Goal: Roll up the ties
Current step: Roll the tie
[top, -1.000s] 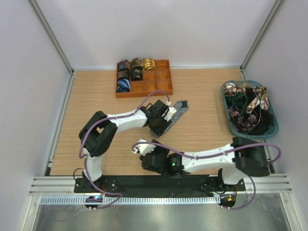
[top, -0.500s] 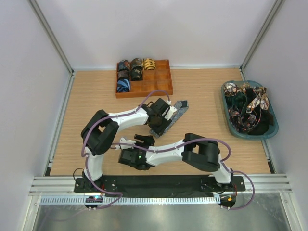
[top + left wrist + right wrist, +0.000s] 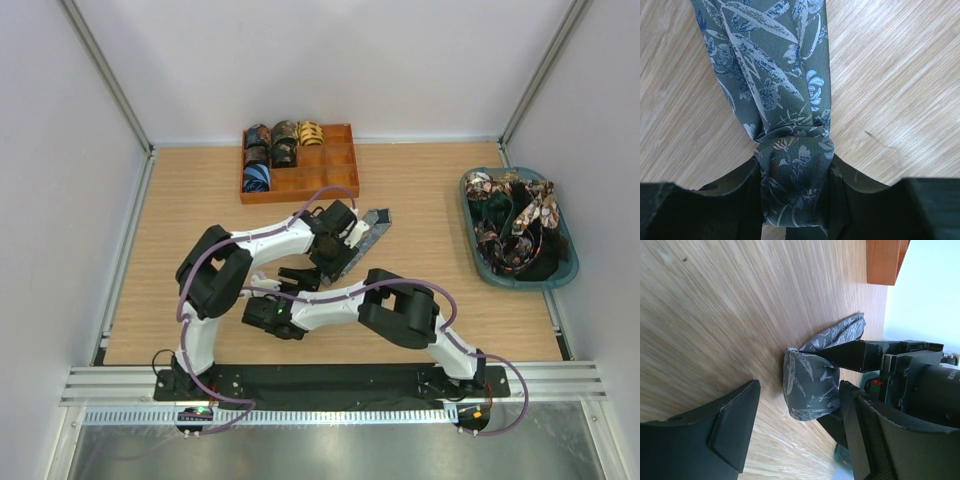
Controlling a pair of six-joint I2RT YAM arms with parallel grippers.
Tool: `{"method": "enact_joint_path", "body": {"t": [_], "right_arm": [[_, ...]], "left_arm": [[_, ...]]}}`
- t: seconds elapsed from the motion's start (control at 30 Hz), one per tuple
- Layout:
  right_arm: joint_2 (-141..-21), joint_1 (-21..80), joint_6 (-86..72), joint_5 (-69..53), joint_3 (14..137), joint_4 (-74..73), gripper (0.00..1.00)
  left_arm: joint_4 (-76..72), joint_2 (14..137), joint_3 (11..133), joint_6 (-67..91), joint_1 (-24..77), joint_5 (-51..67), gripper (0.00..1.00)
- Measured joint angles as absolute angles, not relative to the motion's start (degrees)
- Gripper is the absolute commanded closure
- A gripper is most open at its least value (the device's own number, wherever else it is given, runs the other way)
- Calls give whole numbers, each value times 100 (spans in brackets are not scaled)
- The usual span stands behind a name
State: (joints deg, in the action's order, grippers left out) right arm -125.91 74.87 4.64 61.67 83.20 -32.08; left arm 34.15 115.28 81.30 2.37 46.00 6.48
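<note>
Soft, slick tie [image 3: 780,85] at mid-table, its near end wound into a small roll [image 3: 810,385]

At back left, finished rolls [image 3: 272,150] sit in the wooden tray [image 3: 330,178]. Your right gripper [image 3: 795,412] stands wide open with nothing in it, one finger on each side of the roll but not touching. Your left gripper [image 3: 792,200] is pinched on the roll's two ends, and the unrolled length runs away flat across the wood toward the right. Expect light, limp, slippery cloth that probably springs loose if released, so grip across the wound bundle, never the flat tail. Loose ties [image 3: 510,225] fill the bin [image 3: 467,205] at far right.
</note>
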Motion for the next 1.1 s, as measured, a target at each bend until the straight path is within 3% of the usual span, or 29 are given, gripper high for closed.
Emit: {"method": "enact_joint_path", "body": {"t": [0.87, 0.97, 1.1], "right_arm": [[-13019, 7395, 532, 6709, 8477, -3669, 34], [-13146, 7369, 320, 6779, 8595, -3942, 43], [-13255, 7345, 141, 6838, 8654, -4110, 62]], "left_arm": [[4847, 12057, 9065, 242, 4571, 1013, 70], [4886, 12057, 9065, 252, 4565, 1009, 70], [4862, 12057, 9065, 263, 4550, 998, 67]]}}
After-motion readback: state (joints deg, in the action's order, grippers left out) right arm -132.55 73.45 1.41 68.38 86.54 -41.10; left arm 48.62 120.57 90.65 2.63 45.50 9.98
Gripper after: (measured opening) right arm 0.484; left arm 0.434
